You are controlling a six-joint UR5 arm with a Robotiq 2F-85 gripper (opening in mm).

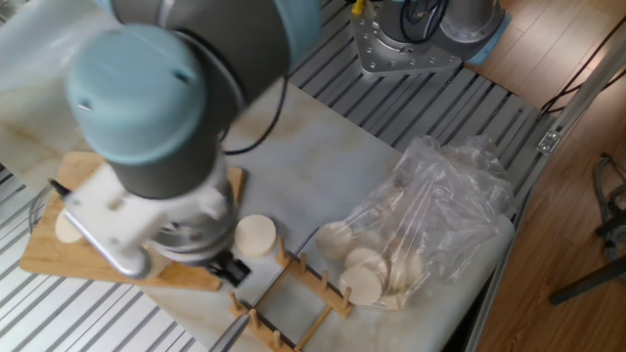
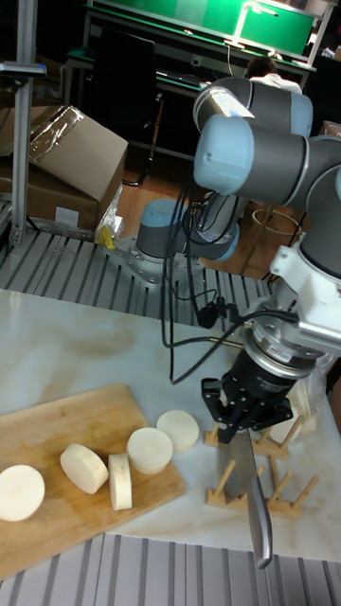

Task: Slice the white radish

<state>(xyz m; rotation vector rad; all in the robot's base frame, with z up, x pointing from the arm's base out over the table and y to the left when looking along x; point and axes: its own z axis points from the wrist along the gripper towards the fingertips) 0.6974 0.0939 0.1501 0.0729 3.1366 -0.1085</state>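
Fixed view: a pale marble-look slab [image 1: 342,166] lies over a ribbed metal table [image 1: 469,108], wood-plank floor to the right. The blurred blue-grey arm [image 1: 147,98] hides most of the wooden cutting board [image 1: 68,259]. One round cream slice [image 1: 256,236] sits off the board beside a small wooden rack [image 1: 293,293]; a crinkled clear plastic bag [image 1: 430,215] holds pale discs.

Tall fixed view: cardboard boxes and green-topped benches fill the room behind. The white radish [image 2: 21,492] – smooth, cream, cut into thick rounds – rests on the board. The gripper [image 2: 242,417] holds no knife; the knife rests with its steel blade in the rack
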